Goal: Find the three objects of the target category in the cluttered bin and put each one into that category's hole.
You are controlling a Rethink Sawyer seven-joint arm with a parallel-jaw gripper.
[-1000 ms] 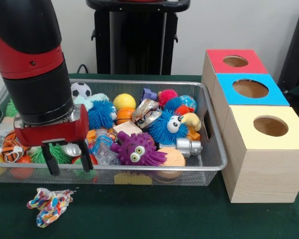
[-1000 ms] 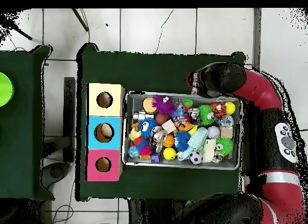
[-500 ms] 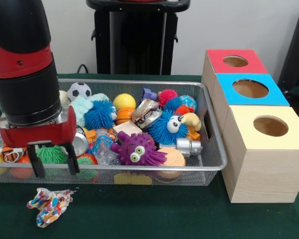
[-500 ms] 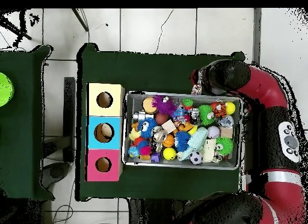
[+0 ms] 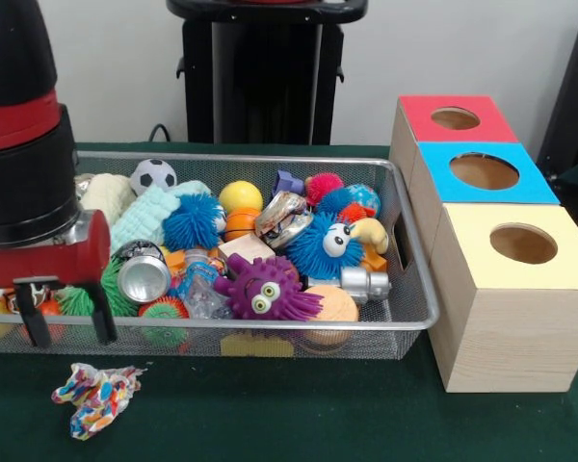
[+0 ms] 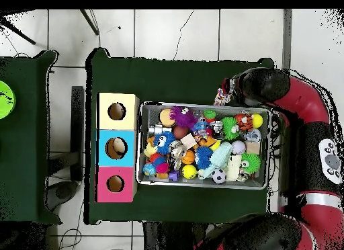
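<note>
While the red-and-black gripper point(image 5: 64, 326) hangs empty at the front view's lower left, fingers spread, above a crumpled multicoloured wrapper point(image 5: 94, 396), the overhead view shows the silver wire-mesh bin point(image 6: 204, 184) mid-frame, toys unsorted, sorting seemingly barely begun.

Bin point(image 5: 405, 289): fine wire mesh, silvery metal, bright rim. Table cover point(image 5: 270, 414): dark green cloth, matt, felt-like. Three boxes point(image 5: 501, 318): pale wood-grain sides, matt painted tops in red, blue, yellow. Purple monster toy point(image 5: 265, 289) and blue fuzzy toys point(image 5: 318, 245): soft rubbery spikes. Can point(image 5: 143, 277): shiny metal, reflective end. Soccer ball point(image 5: 155, 176): smooth, slightly glossy. Pale green cloth point(image 5: 149, 212): ribbed, soft-looking. Crumpled wrapper point(image 5: 94, 395) on the cover: multicoloured, creased, thin. Arm point(image 5: 19, 144): smooth red and black plastic-looking shell, slight sheen.
</note>
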